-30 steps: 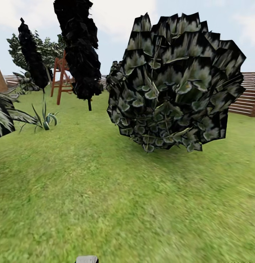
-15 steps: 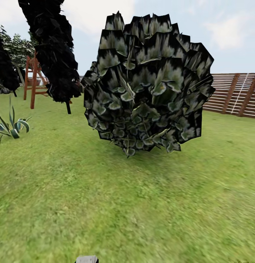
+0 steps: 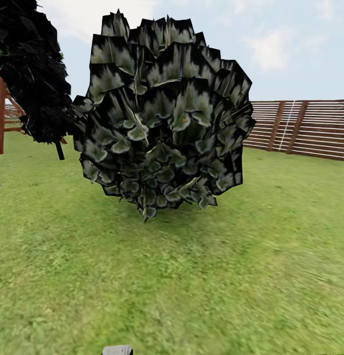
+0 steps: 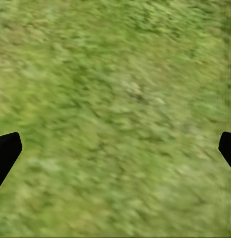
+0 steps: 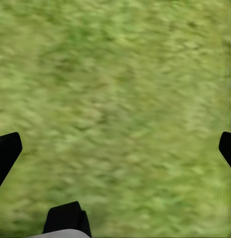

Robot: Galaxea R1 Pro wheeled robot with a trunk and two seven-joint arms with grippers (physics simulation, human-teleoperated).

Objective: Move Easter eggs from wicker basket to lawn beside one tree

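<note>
Out on the lawn, mottled green grass runs from the bottom of the head view right up to the fence. Dead ahead sits a big round bush, dark leaves with pale green centres, its lowest leaves just above the grass. To its left stands a dark-leaved tree on a thin trunk, and beside that, at the edge of the view, a red-brown wooden frame. Over on the right a slatted wooden fence closes off the far side of the garden, pale sky and cloud above it. A small grey piece of the robot peeks in at the bottom edge.

Down at the left gripper, the jaws are spread wide: two black fingertips sit at opposite edges of the wrist view, and between them lies blurred lawn, no object in the gap. Same story at the right gripper: jaws spread, black fingertips at either edge, grass between them. A dark block with a pale grey rim shows close to that camera; what it is, I cannot tell.
</note>
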